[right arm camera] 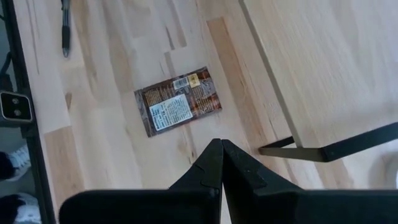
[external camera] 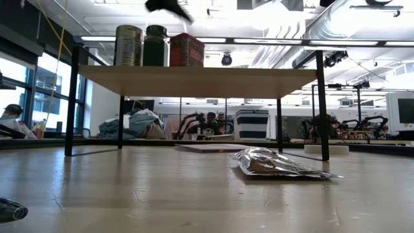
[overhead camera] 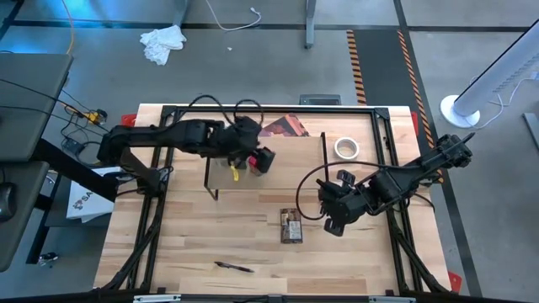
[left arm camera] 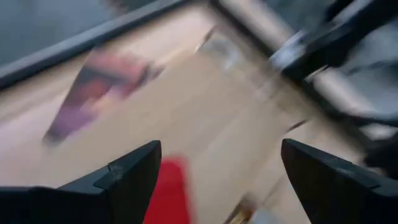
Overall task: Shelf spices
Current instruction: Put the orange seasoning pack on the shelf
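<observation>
With the left gripper [overhead camera: 263,160] spread wide over the shelved red tin [external camera: 186,50], the tabletop packet [overhead camera: 290,226] is judged next for the shut right gripper [overhead camera: 333,224].

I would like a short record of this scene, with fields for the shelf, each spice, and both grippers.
shelf: light wood top, black legs, standing on the table
on shelf: tan-topped jar, green-lidded jar, red tin, side by side near one end
off shelf: packet flat on the table
left gripper: above the shelf, fingers open, empty
right gripper: above the table near the packet, fingers shut, empty
</observation>
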Motion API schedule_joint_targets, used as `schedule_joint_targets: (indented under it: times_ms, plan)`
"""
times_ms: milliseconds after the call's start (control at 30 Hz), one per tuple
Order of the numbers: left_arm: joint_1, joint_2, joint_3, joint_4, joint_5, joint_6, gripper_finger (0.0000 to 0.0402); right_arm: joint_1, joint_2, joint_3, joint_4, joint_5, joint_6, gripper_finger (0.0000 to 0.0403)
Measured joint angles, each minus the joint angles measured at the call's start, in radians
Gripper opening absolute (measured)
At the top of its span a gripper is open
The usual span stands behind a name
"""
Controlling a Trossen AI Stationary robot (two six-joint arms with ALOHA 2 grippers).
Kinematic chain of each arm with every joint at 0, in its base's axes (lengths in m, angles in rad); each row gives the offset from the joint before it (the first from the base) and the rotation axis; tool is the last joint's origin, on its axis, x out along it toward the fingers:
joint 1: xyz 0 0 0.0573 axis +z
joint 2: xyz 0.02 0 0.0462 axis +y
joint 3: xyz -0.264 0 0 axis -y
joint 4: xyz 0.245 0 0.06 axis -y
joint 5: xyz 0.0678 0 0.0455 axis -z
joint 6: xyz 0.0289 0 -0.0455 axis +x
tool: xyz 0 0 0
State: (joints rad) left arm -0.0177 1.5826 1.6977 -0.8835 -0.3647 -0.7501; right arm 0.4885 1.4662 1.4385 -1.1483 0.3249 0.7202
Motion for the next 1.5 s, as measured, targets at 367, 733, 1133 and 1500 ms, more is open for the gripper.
schedule_joint_targets:
  times_ms: [367,733,1133,1500]
  plan:
    - [-0.128,-0.186,0.001,0.300,-0.029,0.263,0.0325,-0.040,-0.010,0.000,0.074,-0.013,-0.077,0.0000]
    - [-0.553,-0.130,-0.092,-0.224,-0.267,-0.072,0.0325,-0.080,0.020,0.000,0.198,-0.240,-0.181,0.0000]
    - [-0.792,-0.019,-0.268,-0.193,-0.357,-0.484,0.0325,0.058,0.268,0.000,0.273,-0.317,-0.275,0.0105]
    - [-0.923,-0.021,-0.343,-0.197,-0.400,-0.808,0.0325,0.054,0.417,0.000,0.387,-0.172,-0.272,0.0250]
